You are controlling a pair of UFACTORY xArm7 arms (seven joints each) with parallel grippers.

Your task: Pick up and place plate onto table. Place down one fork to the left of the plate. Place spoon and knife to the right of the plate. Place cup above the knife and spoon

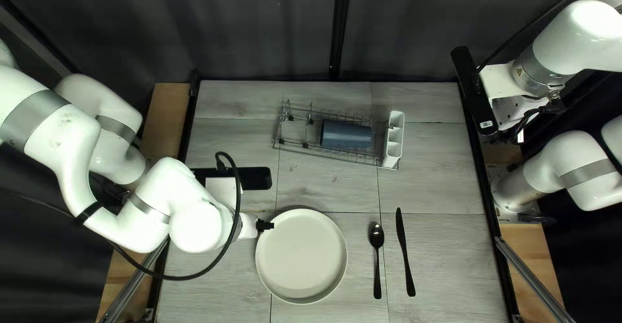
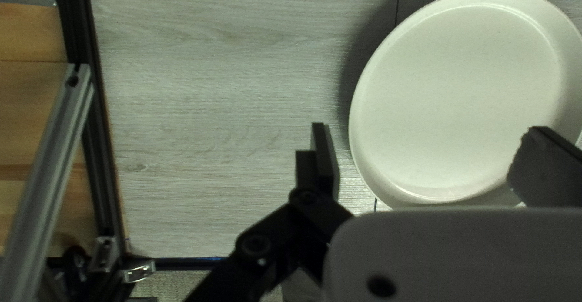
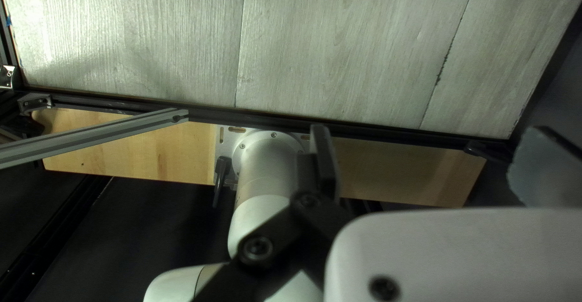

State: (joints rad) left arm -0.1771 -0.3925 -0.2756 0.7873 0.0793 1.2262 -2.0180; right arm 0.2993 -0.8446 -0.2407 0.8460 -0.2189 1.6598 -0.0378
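Observation:
In the top left view my left gripper (image 1: 264,226) is at the upper left rim of the pale round plate (image 1: 301,256). The left wrist view shows that gripper (image 2: 427,162) open, one finger beside the plate (image 2: 464,96) and the other over it. Right of the plate are a black spoon (image 1: 376,235) and, farther right, a black knife (image 1: 405,252). A dark blue cup (image 1: 346,134) lies sideways in the wire rack. My right gripper (image 1: 520,128) hangs beyond the table's right edge; its wrist view shows the gripper (image 3: 427,159) open and empty. No fork is visible.
The wire rack (image 1: 295,143) stands toward the table's far side, with a white cutlery holder (image 1: 393,139) at its right end. Black rails line the table's side edges, with a metal bar (image 1: 534,281) slanting from the right one.

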